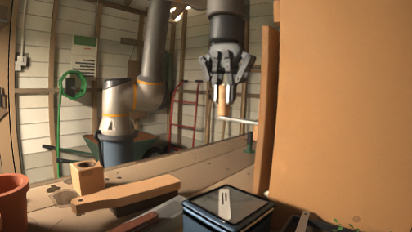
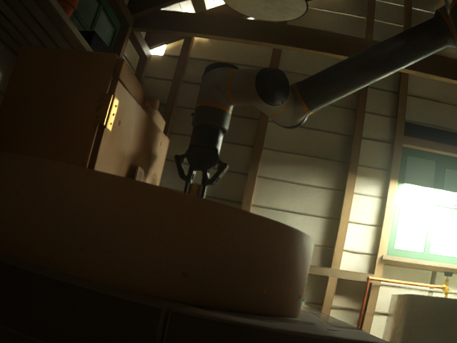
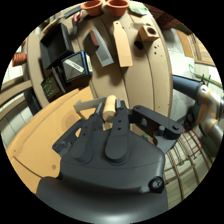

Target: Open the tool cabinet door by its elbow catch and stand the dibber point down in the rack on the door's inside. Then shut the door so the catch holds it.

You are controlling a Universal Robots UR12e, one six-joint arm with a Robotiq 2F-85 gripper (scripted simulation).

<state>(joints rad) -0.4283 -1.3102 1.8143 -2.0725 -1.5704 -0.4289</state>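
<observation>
My gripper [image 1: 224, 97] [image 2: 195, 190] [image 3: 109, 106] points straight down beside the free edge of the cabinet door [image 1: 265, 110] [image 3: 48, 121], and its fingers are clamped on a tan wooden knob [image 1: 222, 100] [image 3: 109, 108]. A grey metal bar [image 1: 238, 119] [image 3: 85, 105] runs from below the knob to the door, so this is the elbow catch's handle. The door stands partly open from the tall wooden tool cabinet [image 1: 343, 110] [image 2: 55, 107]. A brass hinge [image 2: 111, 112] shows on the cabinet. I cannot see the dibber or the door's inside rack.
Behind the work are the shed's plank wall, a red hand truck [image 1: 186, 110] and the arm's base [image 1: 118, 126]. On the bench lie a wooden block with a hole [image 1: 86, 176] [image 3: 148, 33], a wooden paddle [image 1: 126, 194] [image 3: 122, 44], a dark box [image 1: 227, 210] [image 3: 76, 66] and terracotta pots [image 3: 105, 6].
</observation>
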